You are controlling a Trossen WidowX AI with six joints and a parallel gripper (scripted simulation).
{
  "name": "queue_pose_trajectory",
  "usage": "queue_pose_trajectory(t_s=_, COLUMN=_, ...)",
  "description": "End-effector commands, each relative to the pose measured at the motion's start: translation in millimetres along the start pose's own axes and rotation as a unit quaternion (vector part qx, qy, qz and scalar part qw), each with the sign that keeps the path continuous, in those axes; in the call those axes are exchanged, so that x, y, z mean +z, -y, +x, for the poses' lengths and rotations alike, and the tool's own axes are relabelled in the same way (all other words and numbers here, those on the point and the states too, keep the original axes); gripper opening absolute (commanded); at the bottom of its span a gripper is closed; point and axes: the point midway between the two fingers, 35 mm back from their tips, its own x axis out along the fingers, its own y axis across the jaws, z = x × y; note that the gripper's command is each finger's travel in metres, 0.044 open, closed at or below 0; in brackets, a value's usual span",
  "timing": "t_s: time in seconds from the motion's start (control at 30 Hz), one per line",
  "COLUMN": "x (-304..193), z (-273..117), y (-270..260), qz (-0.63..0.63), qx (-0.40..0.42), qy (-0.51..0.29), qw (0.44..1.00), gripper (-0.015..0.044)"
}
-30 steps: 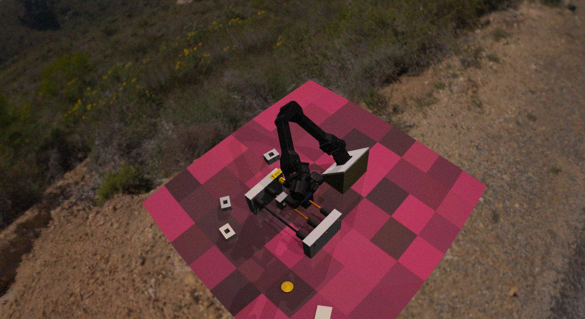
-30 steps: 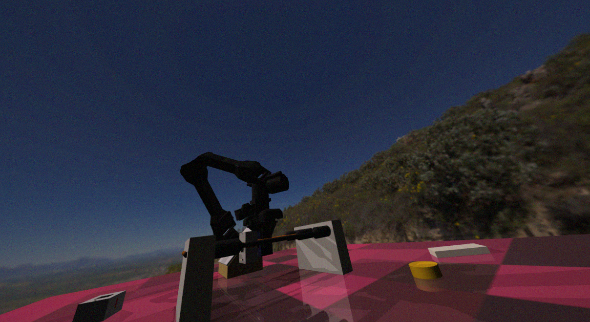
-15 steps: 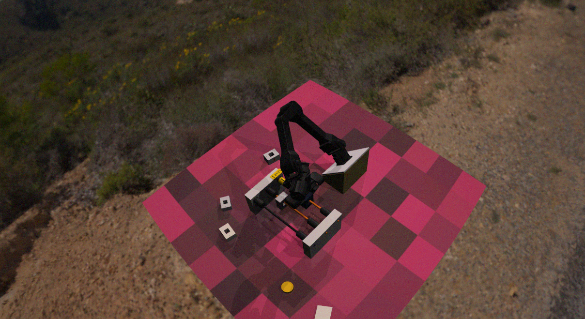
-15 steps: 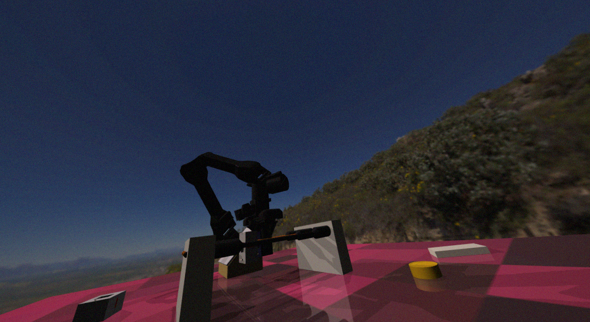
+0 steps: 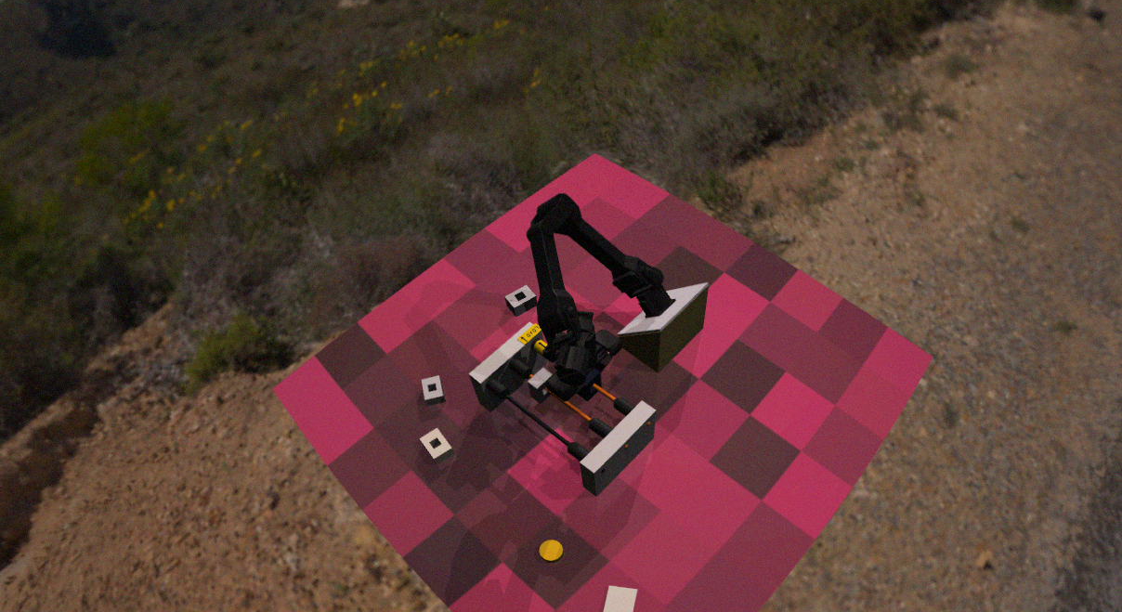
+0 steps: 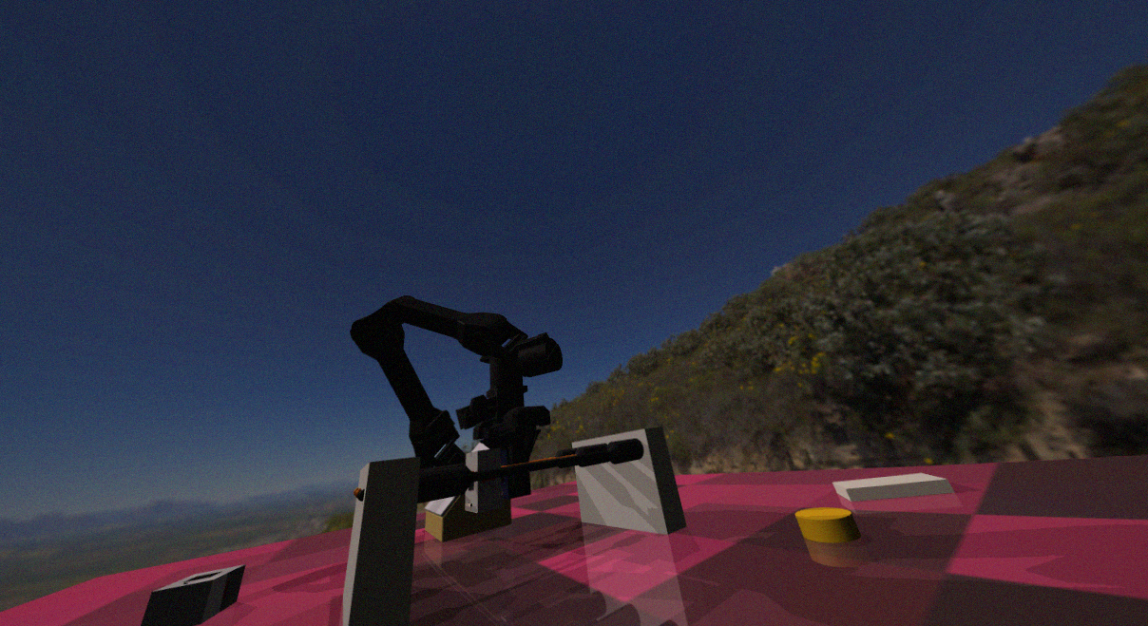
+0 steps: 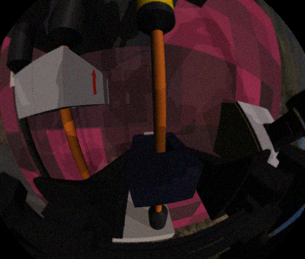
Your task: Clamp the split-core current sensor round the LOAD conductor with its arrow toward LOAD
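Observation:
The dark blue sensor [image 7: 165,177] is round the orange conductor [image 7: 158,87] [image 5: 604,391] with the yellow-and-black sleeve. The yellow LOAD tag [image 5: 529,334] is on the rear holder by that sleeve. The sensor's halves look together; a latch and its arrow cannot be made out. My gripper [image 7: 155,151] reaches down over the sensor from above. Its black fingers stand very close on either side of it, slightly open, with hardly any gap showing. The top and exterior views mostly hide the sensor behind the fingers.
A white sensor [image 5: 539,384] [image 6: 486,483] [image 7: 81,85] with a red arrow sits on the neighbouring conductor. Holders [image 5: 619,443] [image 6: 381,541] carry the conductors. The base box [image 5: 679,337] is close by. Several small white blocks, a yellow disc [image 5: 551,551] [image 6: 829,525] and a white plate [image 5: 619,598] [image 6: 895,486] lie around.

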Motion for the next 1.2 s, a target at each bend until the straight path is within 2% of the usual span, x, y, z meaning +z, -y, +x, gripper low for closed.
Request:
queue_pose_trajectory(t_s=0.0, x=0.1, z=-0.1, y=-0.1, qz=0.001, qx=0.0, qy=0.0, qw=1.0, gripper=0.0256)
queue_pose_trajectory(t_s=0.47, x=0.1, z=-0.1, y=-0.1, qz=0.001, qx=0.0, qy=0.0, qw=1.0, gripper=0.0256)
queue_pose_trajectory(t_s=0.7, x=0.1, z=-0.1, y=-0.1, qz=0.001, qx=0.0, qy=0.0, qw=1.0, gripper=0.044)
queue_pose_trajectory(t_s=0.97, x=0.1, z=-0.1, y=-0.1, qz=0.001, qx=0.0, qy=0.0, qw=1.0, gripper=0.044)
queue_pose_trajectory(t_s=1.03, x=-0.7, z=-9.1, y=-1.6, qz=0.001, qx=0.001, qy=-0.001, qw=1.0, gripper=0.044)
queue_pose_trajectory(t_s=1.17, x=-2.6, z=-65.2, y=-3.6, qz=0.002, qx=0.003, qy=-0.003, qw=1.0, gripper=0.044)
